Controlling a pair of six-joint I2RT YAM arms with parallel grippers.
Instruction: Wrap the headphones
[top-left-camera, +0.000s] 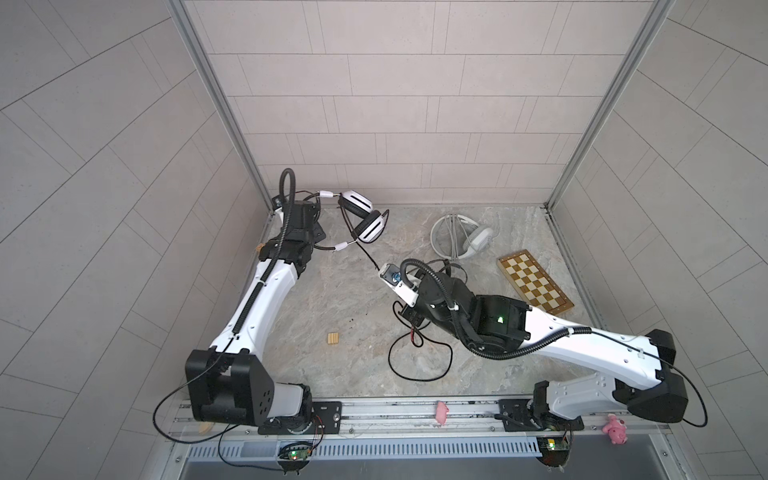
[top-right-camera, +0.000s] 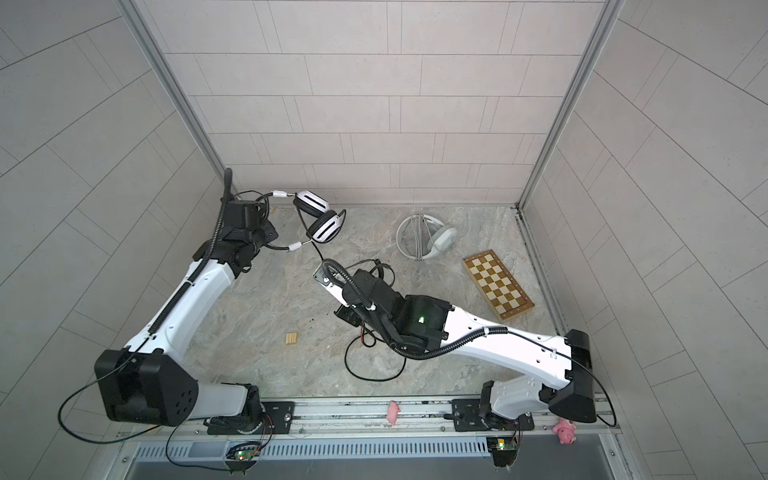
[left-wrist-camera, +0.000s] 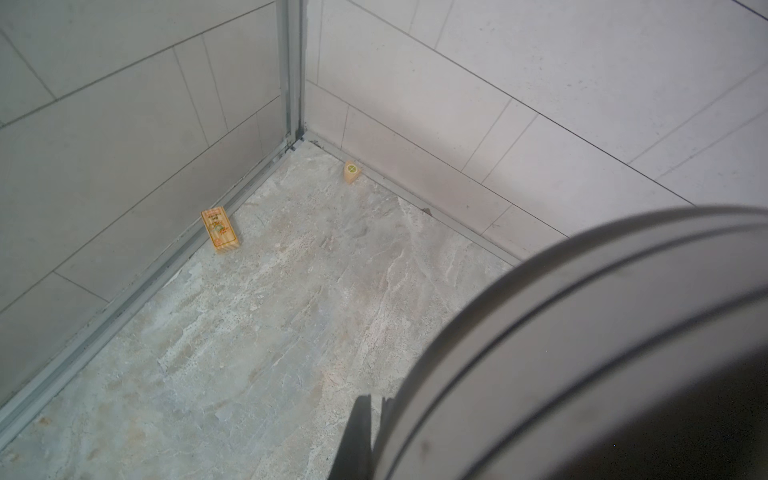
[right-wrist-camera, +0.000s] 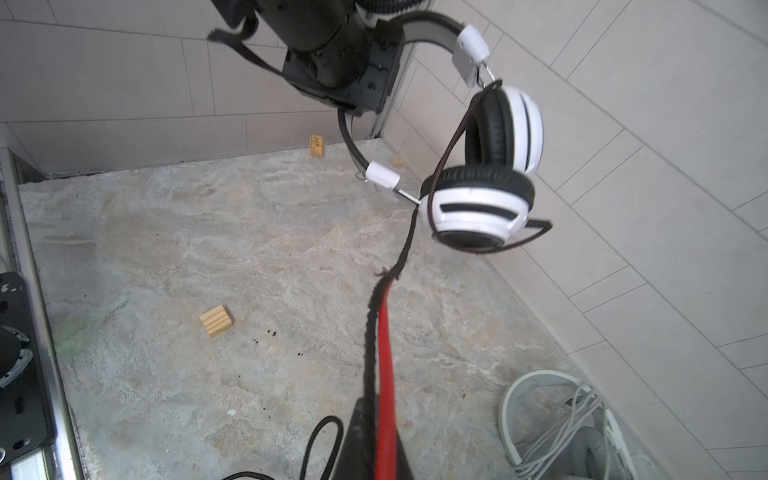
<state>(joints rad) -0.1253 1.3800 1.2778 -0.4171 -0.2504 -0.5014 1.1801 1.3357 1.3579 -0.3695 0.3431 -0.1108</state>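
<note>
The left tool (right-wrist-camera: 353, 95) is clamped on the black headband of the white headset with black-striped round cups (right-wrist-camera: 478, 208), holding it in the air near the back-left corner. The right tool (right-wrist-camera: 380, 444) is closed on the black-and-red braided cable (right-wrist-camera: 384, 332), which runs taut up to the cups, where one thin turn already seems to lie around them.

The braid looks frayed partway along, so I'd worry that a harder pull would tear it, or drag the headband out of the left tool's grip. The slack cable loops (top-left-camera: 419, 361) on the marbled stone worktop (top-left-camera: 332, 299) lie under the right arm and could snag.

The cups hang close to the tiled back wall (top-left-camera: 415, 166), so there is little room there. The middle is open apart from a small wooden block (top-left-camera: 332, 338). The pale-grey headset (top-left-camera: 461, 237) and wooden chessboard (top-left-camera: 536, 286) crowd the right.
</note>
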